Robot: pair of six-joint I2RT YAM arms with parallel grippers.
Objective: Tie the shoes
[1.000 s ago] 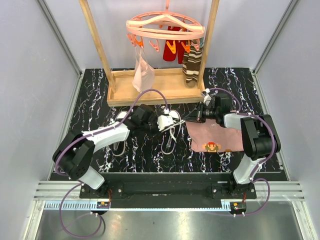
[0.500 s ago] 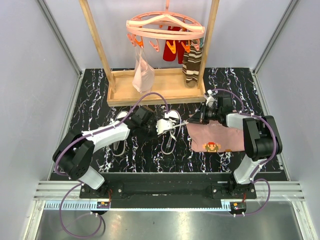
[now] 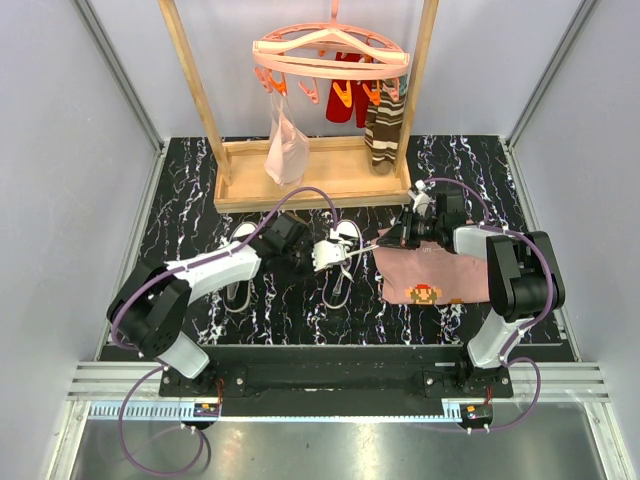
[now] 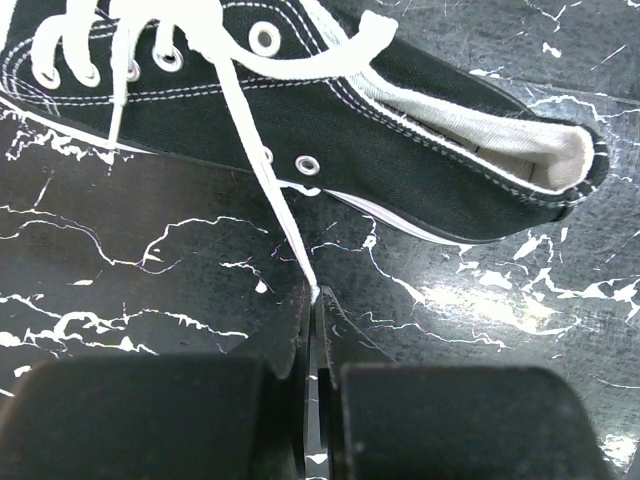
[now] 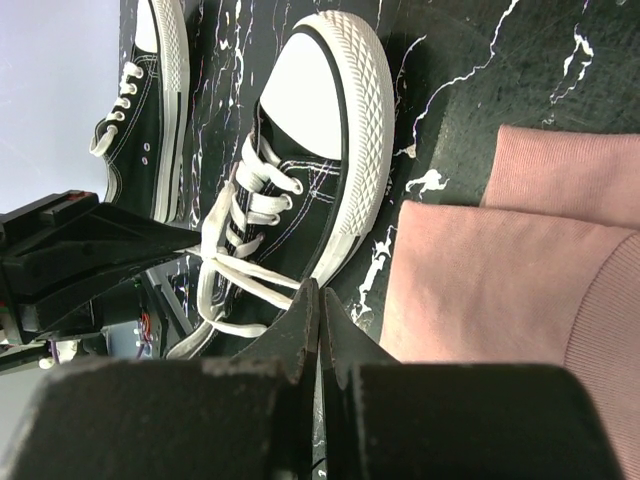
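The left tool is pressed together on one white lace, and the right tool pinches the other lace, apparently to pull the crossing taut. The shoe lies mid-worktop between them, and its mate sits left.

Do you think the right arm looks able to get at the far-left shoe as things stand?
Probably not: the right gripper is shut on a lace, and the left arm crosses over the far-left shoe.
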